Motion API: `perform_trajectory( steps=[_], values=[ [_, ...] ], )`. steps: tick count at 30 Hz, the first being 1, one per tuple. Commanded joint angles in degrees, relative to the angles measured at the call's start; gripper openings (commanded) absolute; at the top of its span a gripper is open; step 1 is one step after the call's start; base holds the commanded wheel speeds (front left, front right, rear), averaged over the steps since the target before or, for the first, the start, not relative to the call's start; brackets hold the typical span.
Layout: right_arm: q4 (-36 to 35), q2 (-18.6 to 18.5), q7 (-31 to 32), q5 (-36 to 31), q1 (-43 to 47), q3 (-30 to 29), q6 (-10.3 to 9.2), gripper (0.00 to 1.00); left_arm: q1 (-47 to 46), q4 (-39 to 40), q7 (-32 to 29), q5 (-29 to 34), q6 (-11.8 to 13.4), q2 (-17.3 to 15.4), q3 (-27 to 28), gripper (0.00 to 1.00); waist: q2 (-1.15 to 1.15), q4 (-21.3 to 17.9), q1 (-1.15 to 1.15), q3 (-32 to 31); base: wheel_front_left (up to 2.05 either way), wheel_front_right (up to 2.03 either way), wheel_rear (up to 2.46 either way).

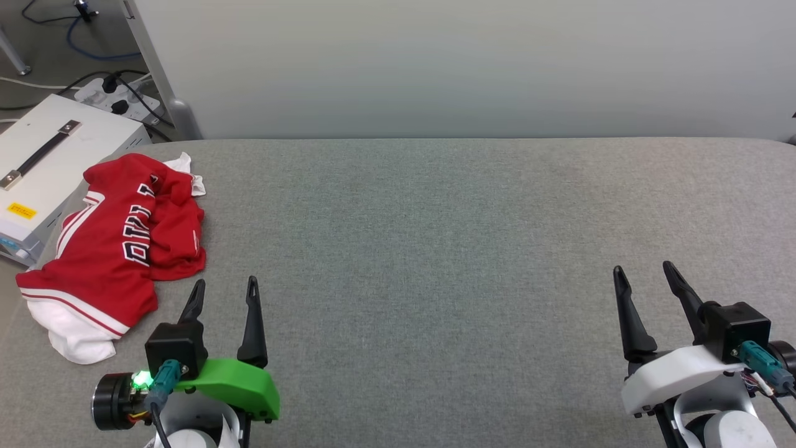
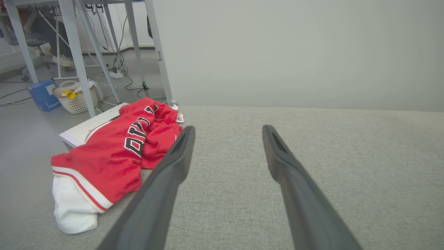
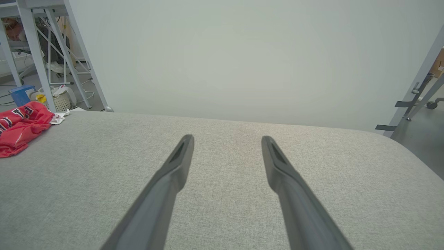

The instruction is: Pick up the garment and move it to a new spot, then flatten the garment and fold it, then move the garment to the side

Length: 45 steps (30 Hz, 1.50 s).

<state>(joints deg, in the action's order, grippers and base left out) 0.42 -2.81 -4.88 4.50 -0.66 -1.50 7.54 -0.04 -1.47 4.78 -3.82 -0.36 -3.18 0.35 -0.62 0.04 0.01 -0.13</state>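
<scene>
- The garment (image 1: 112, 242) lies crumpled by the far left corner of the counter (image 1: 435, 249), hugging the left edge beside a white box (image 1: 43, 155).
- Its long axis runs along that left edge, with a white sleeve bunched at the near end and the red body and sideways lettering toward the far edge.
- My left gripper (image 1: 225, 283) hovers just beside its near right side, jaws wide apart and empty. I judge it best placed for the pick.
- My right gripper (image 1: 643, 269), equally wide and empty, waits well apart near the right edge.
</scene>
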Motion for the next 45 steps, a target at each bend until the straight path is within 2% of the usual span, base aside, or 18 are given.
perform_trajectory(
  steps=[1,32,45],
  values=[
    [-0.08,-0.04,-0.69,0.53,-0.37,-0.09,-0.02,1.00,0.72,-0.18,0.65,-0.79,-0.35,0.11,-0.03,1.00,0.22,-0.02,0.00,-0.01,0.00,0.00,0.00],
    [3.08,-0.05,-4.54,2.28,-0.84,-0.22,-0.03,1.00,0.89,-3.96,4.56,-2.87,-1.20,0.19,-0.77,1.00,0.39,-0.06,0.00,0.79,0.00,0.00,0.00],
    [3.85,-0.06,-6.07,0.62,-1.09,0.06,-0.04,1.00,0.74,-5.15,6.12,-3.84,-1.22,0.22,-1.18,1.00,0.45,0.64,0.00,1.28,0.00,0.00,0.00]
  ],
)
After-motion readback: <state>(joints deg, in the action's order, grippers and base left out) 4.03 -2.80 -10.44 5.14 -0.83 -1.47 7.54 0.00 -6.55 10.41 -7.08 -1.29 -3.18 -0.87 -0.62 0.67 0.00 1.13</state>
